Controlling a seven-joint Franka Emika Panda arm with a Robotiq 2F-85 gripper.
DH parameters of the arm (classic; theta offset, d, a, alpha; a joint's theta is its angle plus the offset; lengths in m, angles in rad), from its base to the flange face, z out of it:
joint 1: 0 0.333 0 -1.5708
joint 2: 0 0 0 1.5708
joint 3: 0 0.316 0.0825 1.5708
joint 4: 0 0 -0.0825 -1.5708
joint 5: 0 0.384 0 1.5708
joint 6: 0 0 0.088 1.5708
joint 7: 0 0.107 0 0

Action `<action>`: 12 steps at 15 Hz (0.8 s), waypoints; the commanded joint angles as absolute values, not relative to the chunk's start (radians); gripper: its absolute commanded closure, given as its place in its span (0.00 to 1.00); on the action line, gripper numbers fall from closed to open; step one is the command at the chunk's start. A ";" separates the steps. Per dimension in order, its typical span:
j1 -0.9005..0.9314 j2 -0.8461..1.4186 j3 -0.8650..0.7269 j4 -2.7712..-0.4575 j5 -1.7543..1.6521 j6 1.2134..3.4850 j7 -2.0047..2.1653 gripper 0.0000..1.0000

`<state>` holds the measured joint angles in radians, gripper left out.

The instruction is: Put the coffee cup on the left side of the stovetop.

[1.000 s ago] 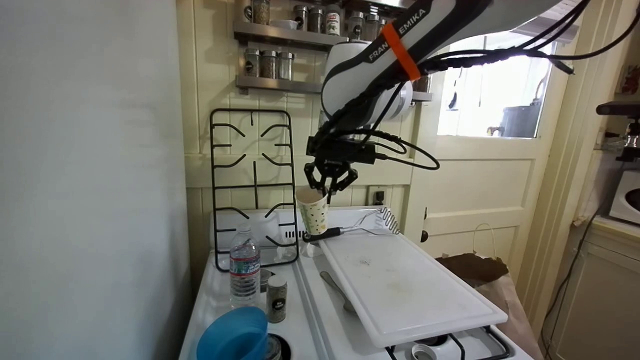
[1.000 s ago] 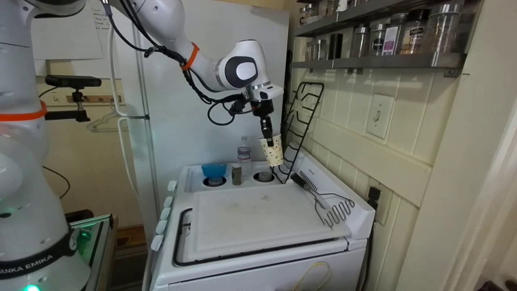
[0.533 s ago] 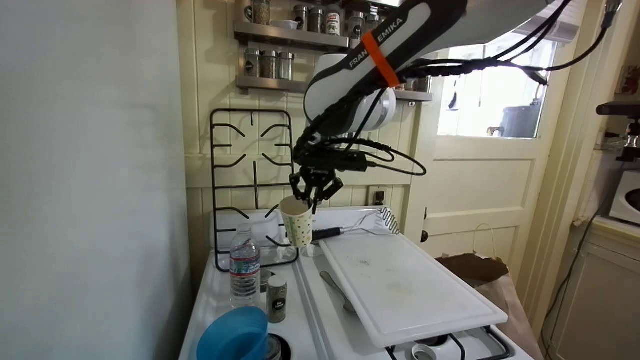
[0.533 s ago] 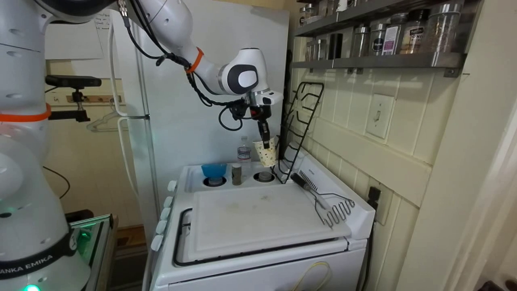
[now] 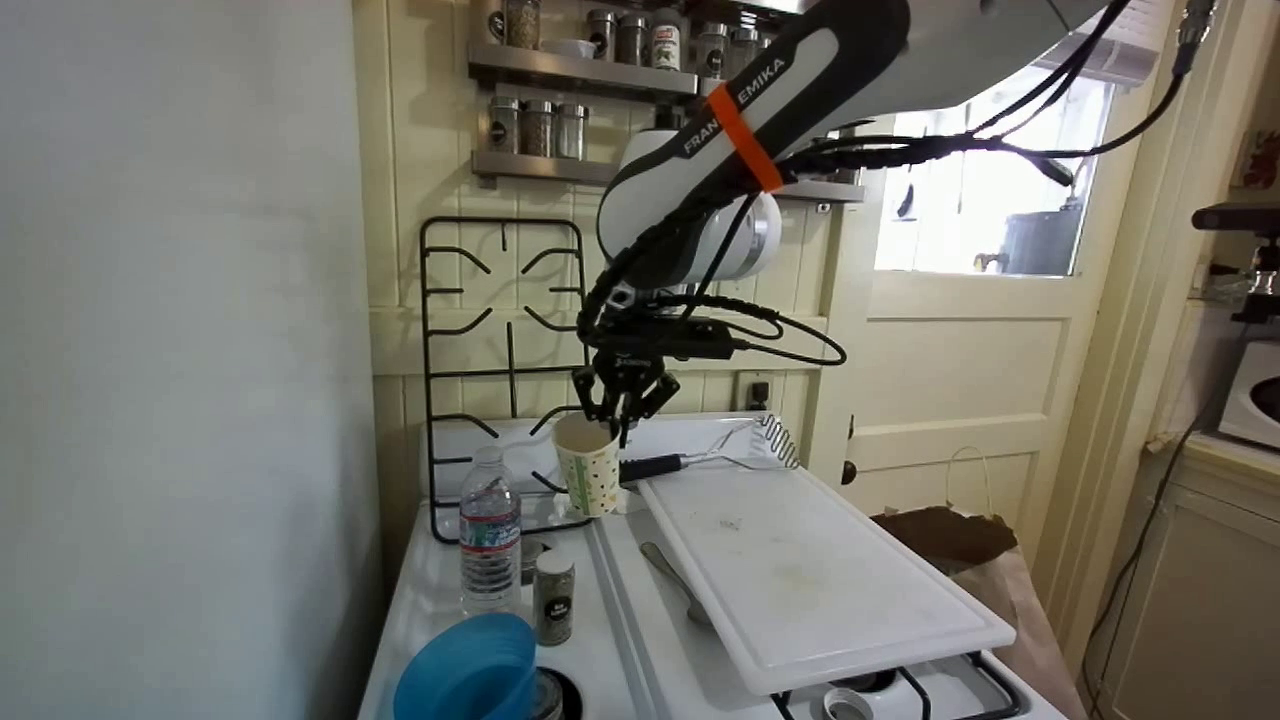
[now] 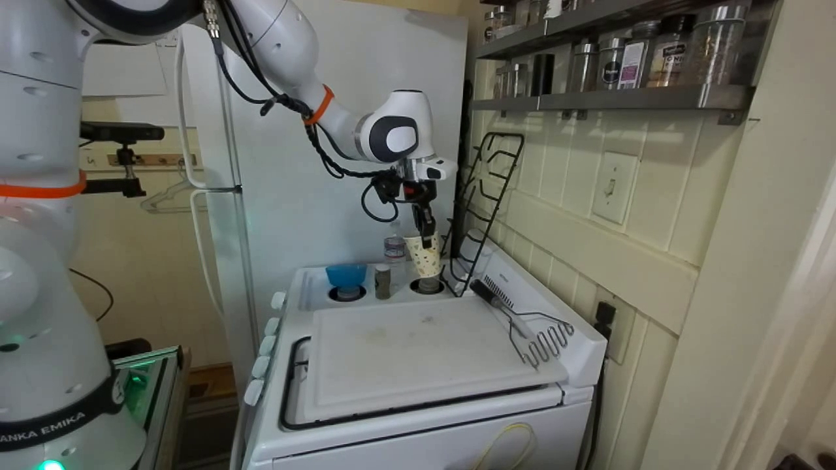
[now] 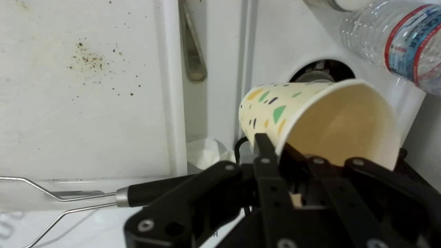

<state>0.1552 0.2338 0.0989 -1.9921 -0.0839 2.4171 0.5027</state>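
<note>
Above the rear of the white stovetop (image 5: 595, 620), the tool (image 7: 278, 146) held the speckled coffee cup (image 5: 588, 480) tilted in midair, its jaws pinching the wall from inside and out. A black grate (image 5: 512, 373) leaned nearby, as a clear bottle (image 5: 490, 550) stood near a spice jar (image 5: 553, 600) and a blue bowl (image 5: 465, 670).

Site: kitchen; whether in a private home, cannot tell. Clock directions run from each view's centre. In an exterior view: white stovetop (image 6: 392, 424) at six o'clock with a cutting board (image 6: 418, 359) laid over part of it, control knobs (image 6: 259, 365) at eight, wire masher (image 6: 488, 294) at four. Refrigerator (image 6: 294, 189) at ten. Steel shelves (image 6: 620, 99) with spice jars (image 6: 667, 59) at two. In an exterior view, a black burner grate (image 5: 511, 373) at nine leans towards the panelled wall (image 5: 540, 202).
</note>
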 commanded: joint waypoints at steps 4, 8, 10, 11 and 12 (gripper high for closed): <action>0.180 0.332 0.101 -1.884 -0.063 2.321 0.411 0.98; 0.181 0.406 0.117 -1.832 -0.027 2.300 0.331 0.98; 0.180 0.434 0.124 -1.822 -0.008 2.306 0.299 0.98; 0.181 0.446 0.125 -1.821 -0.005 2.335 0.288 0.98; 0.177 0.459 0.132 -1.817 0.007 2.348 0.263 0.98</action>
<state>0.1759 0.4136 0.1228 -1.8534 -0.0420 2.3406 0.3328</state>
